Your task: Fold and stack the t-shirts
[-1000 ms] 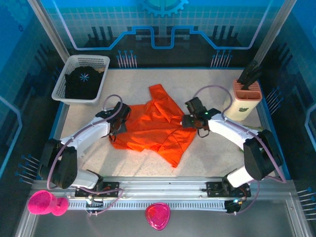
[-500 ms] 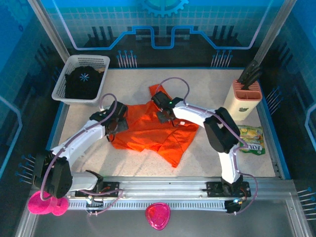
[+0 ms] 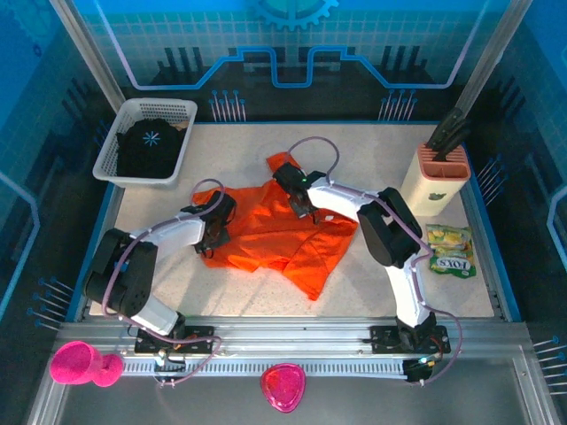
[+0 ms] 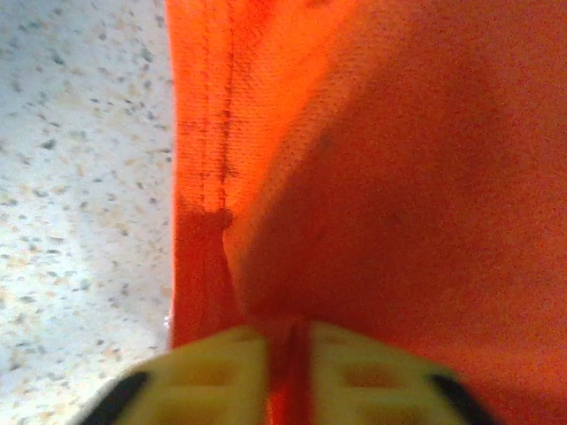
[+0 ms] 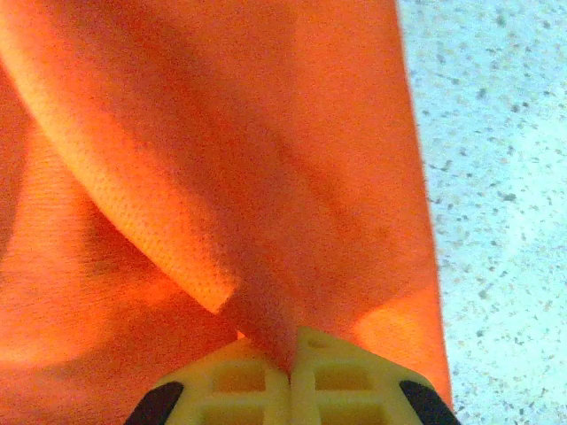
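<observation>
— Where is the orange t-shirt [image 3: 282,237]?
— Crumpled on the speckled table [image 3: 381,283], about the middle. One corner points toward the far side and another flap toward the near edge.

— And the left gripper [image 4: 288,343]?
— Clamped on the shirt. In the left wrist view its yellow fingers [image 4: 217,367] meet with only a thin fold of orange cloth pressed between them. A stitched hem [image 4: 217,133] runs up just left of that fold, with bare table beyond it. From above, this gripper sits at the shirt's left edge.

— The right gripper [image 5: 290,365]?
— Much the same. Its jaws are pressed together on a pinch of orange cloth, which rises away from them in a soft ridge. Bare table lies along the right side of that view. From above, it sits on the far part of the shirt, near the upper corner.

— The black t-shirt [image 3: 149,150]?
— Bunched in the white mesh basket [image 3: 133,108] at the far left corner, its pale-blue starburst print [image 3: 152,137] facing up, well apart from the orange one.

— Anything else around?
— A cream knife block [image 3: 434,181] with dark handles stands at the far right, and a green-and-yellow snack pouch [image 3: 447,251] lies flat near it. On the grey near ledge [image 3: 399,398] sit a pink cup-like thing [image 3: 80,365] and a pink heart-shaped dish [image 3: 283,387].
</observation>
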Motion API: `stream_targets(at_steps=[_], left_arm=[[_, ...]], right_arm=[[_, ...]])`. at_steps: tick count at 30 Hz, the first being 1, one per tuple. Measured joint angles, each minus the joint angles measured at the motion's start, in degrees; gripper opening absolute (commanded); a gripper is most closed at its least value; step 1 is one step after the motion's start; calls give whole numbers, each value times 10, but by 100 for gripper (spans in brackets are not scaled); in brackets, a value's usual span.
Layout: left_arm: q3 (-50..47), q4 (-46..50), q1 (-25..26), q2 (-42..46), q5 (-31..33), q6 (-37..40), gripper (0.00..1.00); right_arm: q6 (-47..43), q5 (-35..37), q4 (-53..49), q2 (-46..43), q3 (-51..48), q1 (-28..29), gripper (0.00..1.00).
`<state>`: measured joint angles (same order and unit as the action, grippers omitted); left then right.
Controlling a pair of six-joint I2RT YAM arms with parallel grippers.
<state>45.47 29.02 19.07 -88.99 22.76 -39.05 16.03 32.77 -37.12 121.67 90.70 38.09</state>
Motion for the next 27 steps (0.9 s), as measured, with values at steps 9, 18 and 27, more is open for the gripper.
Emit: stream_targets(at_steps=[9,18,27], left_arm=[[0,-15,-2,-9,-1,4,0],[51,-14,-2,-9,-7,51,0],[114,-13,-2,-9,-15,99,59]], right_arm=[[-37,0,3,-90,-10,-108,0],[-61,-22,38,-14,37,-216,0],[-39,-29,9,55,118,-245,60]])
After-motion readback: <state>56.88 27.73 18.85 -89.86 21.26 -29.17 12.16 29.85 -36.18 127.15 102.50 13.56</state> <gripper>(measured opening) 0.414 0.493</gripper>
